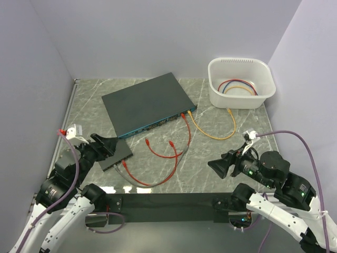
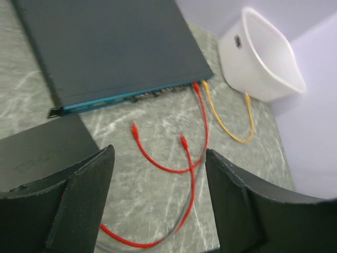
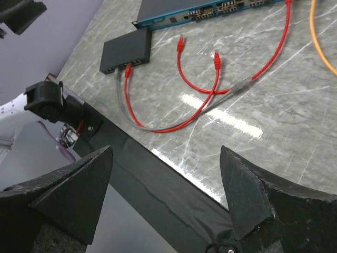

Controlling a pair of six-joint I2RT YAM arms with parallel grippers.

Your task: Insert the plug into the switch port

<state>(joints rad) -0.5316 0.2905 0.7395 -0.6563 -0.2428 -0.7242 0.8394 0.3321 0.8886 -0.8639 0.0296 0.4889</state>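
The switch point(image 1: 147, 103) is a flat dark grey box lying slantwise at the back, its teal front edge point(image 2: 126, 97) facing me. A red and an orange cable sit in ports at its right end point(image 1: 186, 113). Two loose red plugs point(image 1: 148, 141) point(image 1: 171, 143) lie on the marble in front of it, also in the left wrist view point(image 2: 134, 129) point(image 2: 183, 140) and the right wrist view point(image 3: 181, 42) point(image 3: 216, 58). My left gripper point(image 1: 111, 146) point(image 2: 159, 158) hovers open over the small black slab's back left part. My right gripper point(image 1: 221, 164) point(image 3: 166, 158) is open and empty near the table's front edge.
A small black slab point(image 1: 116, 155) at front left has a grey and a red cable plugged in. A white tub point(image 1: 241, 81) with coiled cables stands at back right; an orange cable point(image 1: 213, 132) loops towards it. A black strip point(image 3: 158, 179) runs along the near edge.
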